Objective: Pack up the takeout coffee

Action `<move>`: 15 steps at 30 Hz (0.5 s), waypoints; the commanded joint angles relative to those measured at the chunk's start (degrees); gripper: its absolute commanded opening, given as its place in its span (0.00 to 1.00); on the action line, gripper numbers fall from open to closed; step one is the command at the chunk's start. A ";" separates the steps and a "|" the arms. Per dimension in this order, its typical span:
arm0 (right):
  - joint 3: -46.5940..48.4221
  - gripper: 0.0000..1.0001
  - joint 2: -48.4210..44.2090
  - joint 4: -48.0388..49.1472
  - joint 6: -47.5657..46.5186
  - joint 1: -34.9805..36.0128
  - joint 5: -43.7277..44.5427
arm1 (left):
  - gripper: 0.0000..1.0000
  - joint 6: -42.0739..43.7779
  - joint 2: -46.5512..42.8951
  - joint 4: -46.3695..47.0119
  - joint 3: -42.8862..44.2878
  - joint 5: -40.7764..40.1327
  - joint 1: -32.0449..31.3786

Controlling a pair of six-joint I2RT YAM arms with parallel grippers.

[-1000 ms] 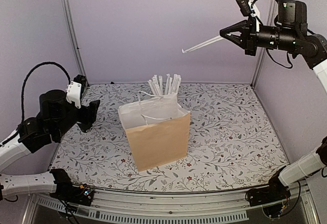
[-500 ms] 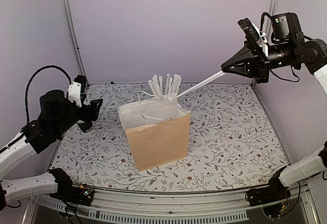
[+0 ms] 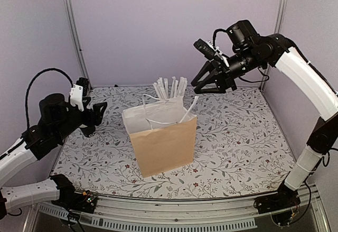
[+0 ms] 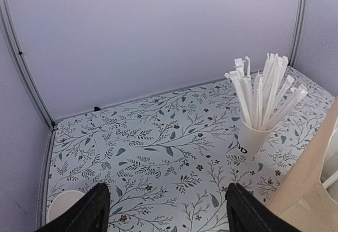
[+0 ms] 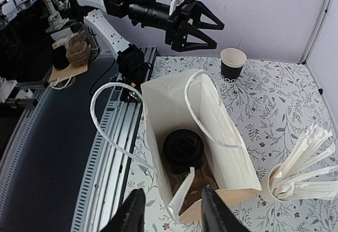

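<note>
Looking down from the right wrist, a black lidded coffee cup (image 5: 183,148) stands at the bottom of the brown paper bag (image 5: 232,160). A paper-wrapped straw (image 5: 182,192) leans inside the bag against its near wall, and its top pokes over the bag (image 3: 163,142) rim as the straw (image 3: 189,110). My right gripper (image 3: 205,88) hovers open just above the bag, clear of the straw; the right gripper (image 5: 171,203) holds nothing. A second black cup (image 5: 233,63), open and white inside, stands on the table near my left gripper (image 3: 97,113), which is open and empty (image 4: 169,213).
A white cup of wrapped straws (image 3: 170,88) stands right behind the bag, also the straw cup (image 4: 259,131) in the left wrist view. The bag's white handles (image 5: 108,116) loop outward. Purple walls close the table at back and sides.
My right arm swung down and left from high at the right wall to above the bag. Its jaws opened and let go of the straw, which now stands in the bag.
</note>
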 commanded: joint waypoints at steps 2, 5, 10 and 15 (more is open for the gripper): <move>2.46 0.71 1.52 1.92 0.56 0.30 5.26 | 0.78 -0.56 1.47 1.01 -0.14 3.30 0.75; 1.13 0.83 -0.87 3.64 -0.84 0.00 9.14 | 0.80 -0.53 1.65 0.91 0.01 3.58 0.80; -5.27 0.99 -8.00 8.90 0.01 -3.58 12.97 | 0.84 -0.08 1.68 2.15 0.91 4.44 0.80; -13.09 0.99 -14.59 15.59 3.43 -11.30 16.43 | 0.88 0.99 5.79 0.62 7.12 6.42 0.75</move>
